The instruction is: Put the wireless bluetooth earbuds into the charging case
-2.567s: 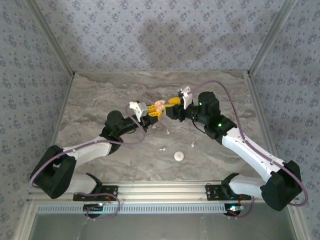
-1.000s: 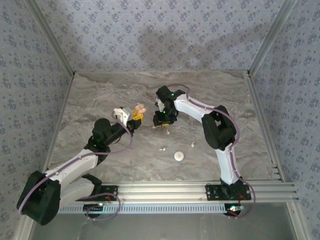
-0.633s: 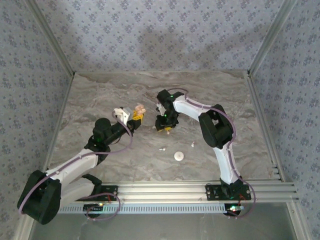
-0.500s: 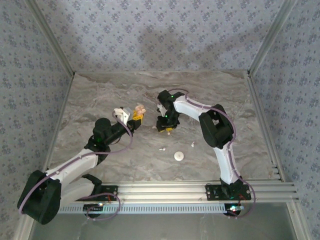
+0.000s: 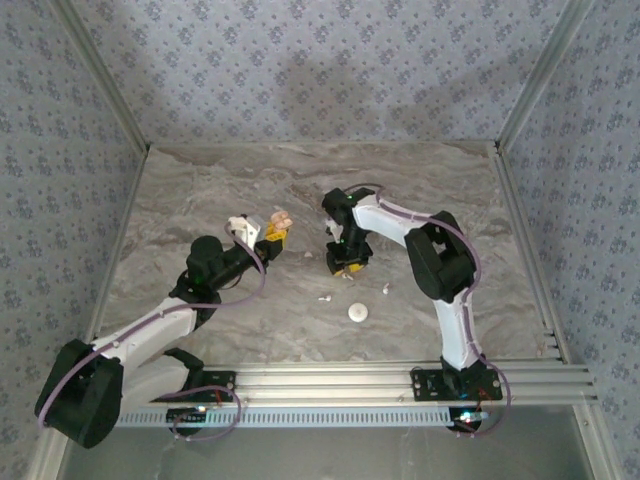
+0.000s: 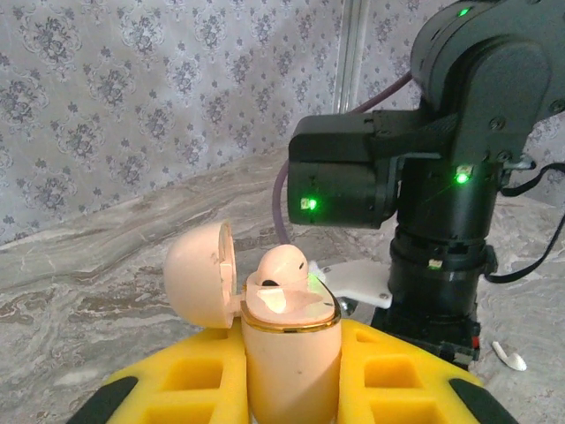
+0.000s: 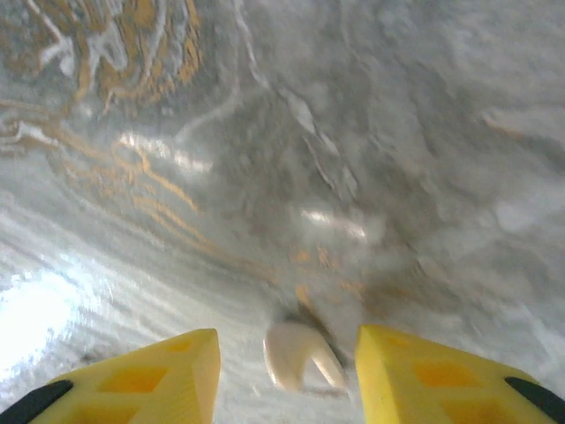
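My left gripper (image 5: 272, 232) is shut on the peach charging case (image 6: 290, 353), which stands upright between its yellow fingers (image 6: 388, 375). The case lid (image 6: 199, 274) hangs open to the left, and one earbud (image 6: 281, 265) sits in the case. My right gripper (image 5: 348, 268) points down at the table, just right of the case. In the right wrist view it (image 7: 287, 353) is open, with a white earbud (image 7: 300, 355) lying on the marble between its fingers (image 7: 159, 380), touching neither. Two more earbuds (image 5: 325, 298) (image 5: 386, 289) lie on the table nearer the bases.
A small white round piece (image 5: 358, 313) lies near the front middle of the marble table (image 5: 200, 190). The right arm's black wrist (image 6: 441, 177) stands close behind the case. Patterned walls close off the back and both sides.
The right gripper has moved down, away from the case, and now sits low over an earbud on the table. The left arm has moved left and slightly down.
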Controlling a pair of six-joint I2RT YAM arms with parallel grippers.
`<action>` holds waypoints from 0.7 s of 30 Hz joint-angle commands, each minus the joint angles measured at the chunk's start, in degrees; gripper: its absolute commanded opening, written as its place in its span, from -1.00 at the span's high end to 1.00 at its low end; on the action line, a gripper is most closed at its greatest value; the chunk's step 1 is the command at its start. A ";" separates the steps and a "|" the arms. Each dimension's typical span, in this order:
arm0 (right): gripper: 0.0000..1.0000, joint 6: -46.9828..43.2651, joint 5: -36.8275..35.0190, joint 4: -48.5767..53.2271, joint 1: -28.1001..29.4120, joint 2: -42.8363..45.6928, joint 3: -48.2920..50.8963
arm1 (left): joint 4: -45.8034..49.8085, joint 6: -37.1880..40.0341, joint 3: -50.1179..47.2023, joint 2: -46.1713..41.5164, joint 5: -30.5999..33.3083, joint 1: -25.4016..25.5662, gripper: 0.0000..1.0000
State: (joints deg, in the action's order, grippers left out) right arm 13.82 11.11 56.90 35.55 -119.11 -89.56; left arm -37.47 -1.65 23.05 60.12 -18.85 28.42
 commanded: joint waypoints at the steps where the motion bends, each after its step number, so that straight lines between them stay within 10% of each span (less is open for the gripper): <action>1: 0.01 1.94 -2.31 1.81 -0.62 5.36 -0.22 | -1.11 -1.06 1.30 -0.26 -1.63 -0.37 0.78; 21: -0.02 -8.42 -7.58 1.97 1.63 0.65 -0.55 | -0.05 -0.73 1.50 -0.84 -1.80 -0.38 0.78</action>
State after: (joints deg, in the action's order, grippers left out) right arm 10.07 7.33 56.97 37.17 -117.34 -89.89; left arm -37.36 -2.07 23.05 60.10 -19.70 28.38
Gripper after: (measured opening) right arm 0.514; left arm 0.213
